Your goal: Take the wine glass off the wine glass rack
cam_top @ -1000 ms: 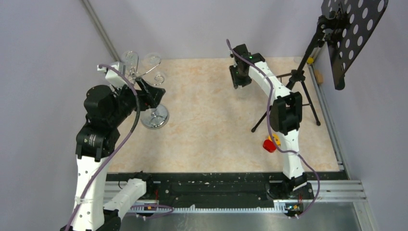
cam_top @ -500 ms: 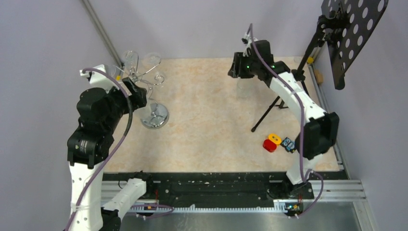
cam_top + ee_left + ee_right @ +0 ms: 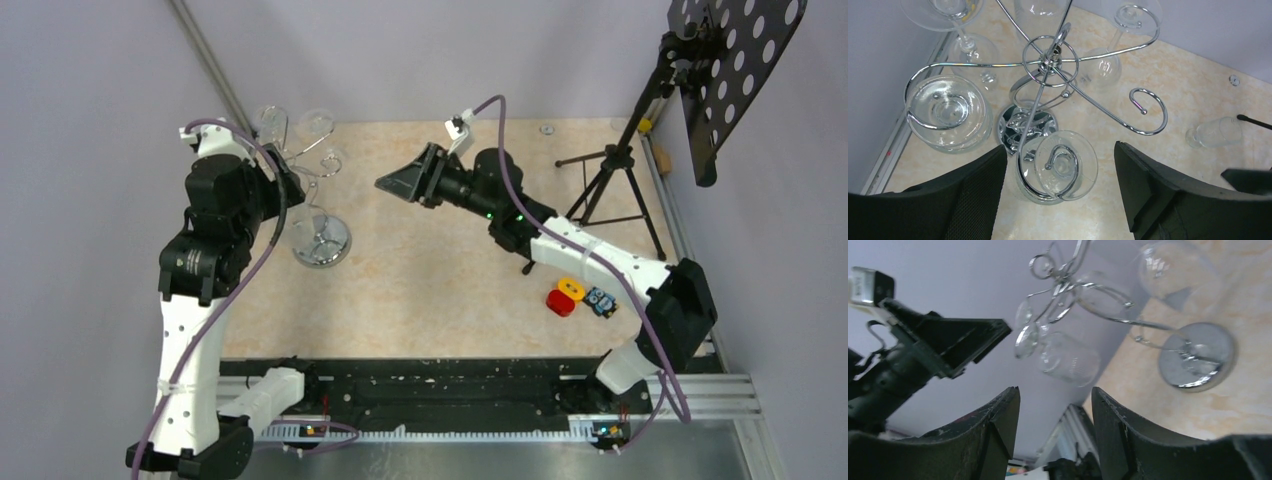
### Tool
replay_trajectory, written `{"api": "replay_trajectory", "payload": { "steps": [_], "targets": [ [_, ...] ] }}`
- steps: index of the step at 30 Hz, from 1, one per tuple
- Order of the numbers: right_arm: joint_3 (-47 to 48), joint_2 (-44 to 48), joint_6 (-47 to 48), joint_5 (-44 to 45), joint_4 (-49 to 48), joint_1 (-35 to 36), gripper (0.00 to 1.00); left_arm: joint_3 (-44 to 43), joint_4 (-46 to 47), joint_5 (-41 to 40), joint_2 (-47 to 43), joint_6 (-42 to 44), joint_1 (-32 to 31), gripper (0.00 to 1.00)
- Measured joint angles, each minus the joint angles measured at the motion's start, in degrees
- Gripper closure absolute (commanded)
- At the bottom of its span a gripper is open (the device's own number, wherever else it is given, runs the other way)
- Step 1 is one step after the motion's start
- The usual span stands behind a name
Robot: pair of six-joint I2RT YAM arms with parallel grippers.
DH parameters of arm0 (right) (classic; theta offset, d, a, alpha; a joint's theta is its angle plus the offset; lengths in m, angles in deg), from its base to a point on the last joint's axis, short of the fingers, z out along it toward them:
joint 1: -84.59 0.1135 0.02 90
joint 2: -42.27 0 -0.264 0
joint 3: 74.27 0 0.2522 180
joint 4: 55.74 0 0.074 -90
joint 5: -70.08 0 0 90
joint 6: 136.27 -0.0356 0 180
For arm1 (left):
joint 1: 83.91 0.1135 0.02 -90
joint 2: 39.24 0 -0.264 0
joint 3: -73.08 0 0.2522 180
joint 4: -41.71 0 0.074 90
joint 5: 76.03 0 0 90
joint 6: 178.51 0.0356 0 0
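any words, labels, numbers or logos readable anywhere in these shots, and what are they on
No text can be read in any view.
Round pale sticker on a black joint of the left arm: print too small to read.
White block at that arm's wrist: dark marks, blurred.
Small blue item beside the red and yellow button box: marks too small to read.

Shiny chrome wire wine glass rack (image 3: 1049, 60), clear glossy wine glass (image 3: 1063, 163), matt black fingers (image 3: 973, 200), smooth stone-look table (image 3: 1188, 100)
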Motion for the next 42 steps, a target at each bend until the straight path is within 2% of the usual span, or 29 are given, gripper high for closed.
{"api": "replay_trajectory", "payload": {
  "steps": [7,18,24,30,35,38,42],
  "targets": [
    [-0.28,-4.66,-12.28,4.26,-12.57,7.08,0.43,-0.2,2.23,-3.85,-1.86,-0.15,0.04,0.2],
    [7.34,-16.15,-19.32,8.39,-13.88,12.07,0.42,-0.13,7.34,-5.53,-12.83,0.09,0.04,0.16],
    [12.52,-19.43,-20.35,10.01,-13.75,13.16,0.5,0.28,7.85,-3.21,-16.33,1.77,0.04,0.12],
    [17.18,-22.03,-21.05,11.89,-10.91,13.16,0.53,0.39,7.8,-1.33,-18.73,3.21,0.04,0.1],
    [21.31,-24.46,-21.22,12.39,-8.57,13.16,0.63,0.39,7.61,-0.96,-19.56,4.22,0.04,0.08],
    [22.62,-25.53,-21.53,12.26,-7.41,13.16,0.66,0.39,7.34,-0.76,-19.56,4.63,0.04,0.06],
    [23.65,-26.21,-21.68,11.76,-6.08,13.27,0.89,0.39,7.1,-0.2,-19.56,4.87,0.04,0.06]
  ]
}}
